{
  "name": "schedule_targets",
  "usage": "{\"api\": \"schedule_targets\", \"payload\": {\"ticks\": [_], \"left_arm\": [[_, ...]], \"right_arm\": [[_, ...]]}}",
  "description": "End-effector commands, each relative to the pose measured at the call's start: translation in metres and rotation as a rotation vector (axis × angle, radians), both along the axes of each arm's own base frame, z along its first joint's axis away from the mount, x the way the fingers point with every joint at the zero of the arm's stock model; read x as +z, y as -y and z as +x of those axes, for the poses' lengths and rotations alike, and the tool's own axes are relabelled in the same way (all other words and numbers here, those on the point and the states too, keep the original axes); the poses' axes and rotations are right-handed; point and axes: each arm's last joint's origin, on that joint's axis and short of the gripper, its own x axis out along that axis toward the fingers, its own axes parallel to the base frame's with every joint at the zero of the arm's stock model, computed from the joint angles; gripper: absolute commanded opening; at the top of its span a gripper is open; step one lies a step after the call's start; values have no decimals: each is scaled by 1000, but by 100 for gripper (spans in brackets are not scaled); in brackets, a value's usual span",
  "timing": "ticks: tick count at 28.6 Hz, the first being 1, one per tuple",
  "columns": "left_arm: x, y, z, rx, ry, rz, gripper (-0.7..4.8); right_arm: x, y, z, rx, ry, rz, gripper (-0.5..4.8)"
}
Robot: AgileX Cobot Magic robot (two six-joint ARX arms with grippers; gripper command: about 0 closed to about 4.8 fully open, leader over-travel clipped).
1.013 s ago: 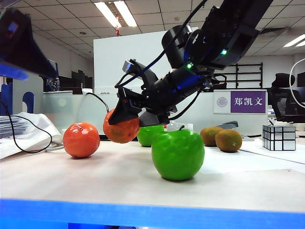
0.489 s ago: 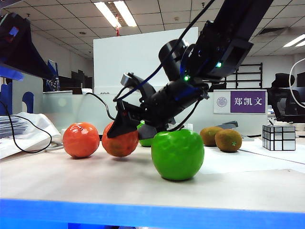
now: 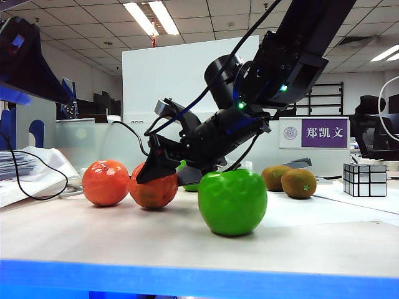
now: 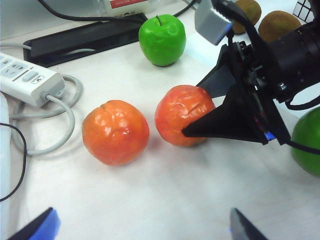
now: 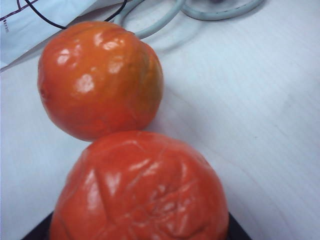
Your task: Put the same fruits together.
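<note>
Clamping the glossy orange-red round fruit [image 3: 153, 185] between its black wedge-shaped fingers [image 4: 227, 122], the right gripper [image 3: 156, 177] reaches down and across from the right arm toward the left half of the pale tabletop [image 3: 187, 240]. In the exterior view the held fruit sits at table level, just beside the second glossy orange-red fruit [image 3: 106, 182]; the right wrist view shows the two nearly touching, the free one [image 5: 100, 77] beyond the gripped one [image 5: 140, 190].

Outward from there, a shiny bright green apple [image 3: 232, 202] stands near the front edge of the table, and another green apple [image 4: 162, 39] lies farther back, mostly hidden behind the gripper in the exterior view. Two fuzzy brown kiwis [image 3: 290, 180] rest side by side well to the right, with a silver mirror cube [image 3: 365, 179] beyond them.

The left gripper [image 4: 142, 225] hangs above the table to the left of the orange pair in the exterior view, with its jaws spread wide and nothing between them. A white power strip [image 4: 27, 80] with a looped grey cable lies nearby on the left.
</note>
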Motion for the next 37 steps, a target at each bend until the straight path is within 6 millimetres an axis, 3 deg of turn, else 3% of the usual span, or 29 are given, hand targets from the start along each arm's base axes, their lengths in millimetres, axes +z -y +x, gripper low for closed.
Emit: {"api": "schedule_targets", "payload": {"ticks": [1,2,4,14,23,30,37], "left_arm": [[3,0,1,2,16,-6,467],[3,0,1,2,16,-6,467],[3,0,1,2,16,-5,467],[3,0,1,2,17,-6,467],[3,0,0,-13,13,-15,467],[3,1,0,-38,12,-26,467],[3,3,-1,-119,1,-60,467]], "right_arm": [[3,-1,1,-3,13,12,306],[3,-1,1,-2,12,13,346],[3,-1,1,-2,12,13,479],[6,-2,2,-9,24,34,479],[22,-1,12,-67,77,35,479],[59,3,9,-93,137,44,479],[95,19,-14,-74,136,-90,479]]}}
